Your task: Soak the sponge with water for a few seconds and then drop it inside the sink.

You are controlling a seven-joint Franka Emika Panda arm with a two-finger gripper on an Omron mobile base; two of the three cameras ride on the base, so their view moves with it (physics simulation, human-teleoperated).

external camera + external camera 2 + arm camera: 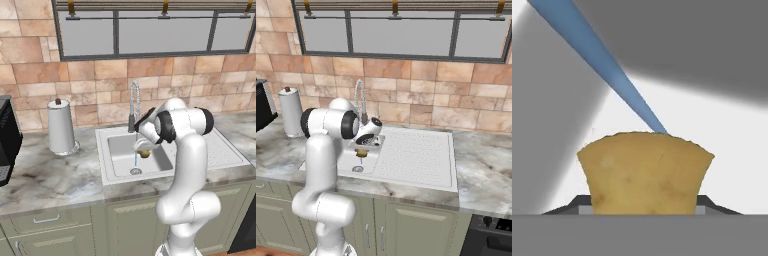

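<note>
Hanging above the sink (116,172) basin: sponge (645,172), pinched in the gripper (143,151), long axis unclear; water (602,65) falling past it into the basin.

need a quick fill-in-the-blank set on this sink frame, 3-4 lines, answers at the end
1. The gripper is shut on the ____.
2. The water streams down from the faucet and meets the sponge over the ____.
3. On the counter to the left of the sink stands a roll of paper ____.
4. The ribbed drainboard lies to the ____ of the basin.

Answers: sponge; sink; towels; right
</note>
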